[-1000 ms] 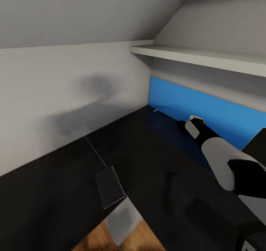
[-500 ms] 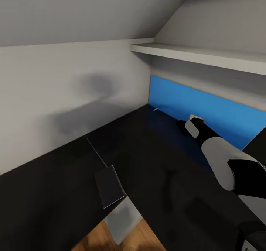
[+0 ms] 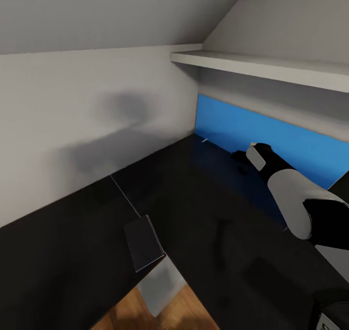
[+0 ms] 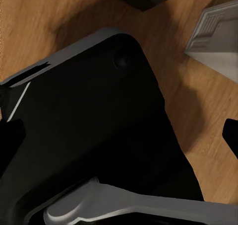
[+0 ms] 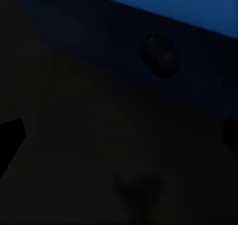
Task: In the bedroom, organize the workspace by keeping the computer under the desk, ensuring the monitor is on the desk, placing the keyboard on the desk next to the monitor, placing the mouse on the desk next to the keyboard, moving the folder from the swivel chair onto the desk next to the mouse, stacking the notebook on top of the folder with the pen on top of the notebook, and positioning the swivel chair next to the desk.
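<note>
Because the right arm reaches over the glossy black L-shaped worktop (image 3: 194,208), its pincer (image 5: 119,130), fingers spread and empty, hovers near a small dark mouse (image 5: 159,55) beside the long blue wall panel (image 3: 271,136).

The right arm (image 3: 291,199) reaches forward and away from the body, its white forearm running into a black wrist. The right gripper (image 3: 241,156) at its far end is too dark to tell how the jaws stand.
</note>
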{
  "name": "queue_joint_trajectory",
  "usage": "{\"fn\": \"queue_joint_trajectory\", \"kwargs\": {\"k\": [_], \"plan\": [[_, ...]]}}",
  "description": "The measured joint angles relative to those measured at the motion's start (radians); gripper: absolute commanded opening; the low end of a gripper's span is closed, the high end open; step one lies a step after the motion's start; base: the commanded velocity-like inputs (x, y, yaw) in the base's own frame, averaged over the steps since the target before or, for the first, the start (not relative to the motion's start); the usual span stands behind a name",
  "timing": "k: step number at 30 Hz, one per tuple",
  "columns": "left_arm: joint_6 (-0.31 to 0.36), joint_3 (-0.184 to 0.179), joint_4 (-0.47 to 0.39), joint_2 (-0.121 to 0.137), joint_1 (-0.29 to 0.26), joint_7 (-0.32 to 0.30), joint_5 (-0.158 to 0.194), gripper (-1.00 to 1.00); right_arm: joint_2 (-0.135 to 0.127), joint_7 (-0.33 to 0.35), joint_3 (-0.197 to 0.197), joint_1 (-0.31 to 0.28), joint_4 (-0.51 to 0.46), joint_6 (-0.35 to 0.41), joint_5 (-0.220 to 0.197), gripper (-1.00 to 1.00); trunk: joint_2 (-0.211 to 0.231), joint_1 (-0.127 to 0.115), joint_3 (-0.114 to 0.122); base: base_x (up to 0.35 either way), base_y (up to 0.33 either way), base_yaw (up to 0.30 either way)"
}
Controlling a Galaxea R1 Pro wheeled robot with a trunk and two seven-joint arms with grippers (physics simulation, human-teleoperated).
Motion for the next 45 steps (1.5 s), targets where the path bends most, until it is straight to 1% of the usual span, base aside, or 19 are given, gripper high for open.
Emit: {"fn": "queue_joint_trajectory", "kwargs": {"k": [8, 29, 30, 33, 39, 45], "plan": [[-0.001, 0.000, 0.001, 0.001, 0.000, -0.002, 0.000, 1.00, -0.001, 0.000, 0.000, -0.001, 0.006, -0.022, 0.001, 1.00, 0.000, 0.000, -0.013, 0.000, 0.000, 0.000], [-0.001, 0.002, 0.012, 0.001, 0.001, -0.003, 0.003, 1.00, 0.002, 0.000, 0.000, 0.001, 0.006, -0.028, -0.001, 1.00, 0.000, 0.000, -0.047, 0.024, -0.030, 0.000], [-0.001, 0.022, 0.013, 0.000, 0.001, -0.005, 0.002, 1.00, 0.003, 0.000, 0.000, 0.001, 0.006, -0.029, -0.001, 1.00, 0.000, 0.000, -0.049, 0.116, -0.025, 0.000], [-0.001, 0.042, 0.018, -0.002, 0.001, -0.007, 0.002, 1.00, 0.003, 0.000, 0.000, 0.001, 0.005, -0.028, -0.001, 1.00, 0.000, 0.000, -0.054, 0.167, -0.014, 0.000], [-0.001, 0.051, 0.030, 0.000, 0.001, -0.007, 0.001, 1.00, 0.003, 0.000, 0.000, 0.001, 0.005, -0.028, -0.001, 1.00, 0.000, 0.000, -0.064, 0.049, -0.004, 0.000], [0.000, 0.051, 0.031, 0.000, 0.001, -0.007, 0.001, 1.00, 0.001, 0.000, 0.000, 0.001, 0.005, -0.028, -0.001, 1.00, 0.000, 0.000, -0.074, 0.002, 0.000, 0.000]]}}
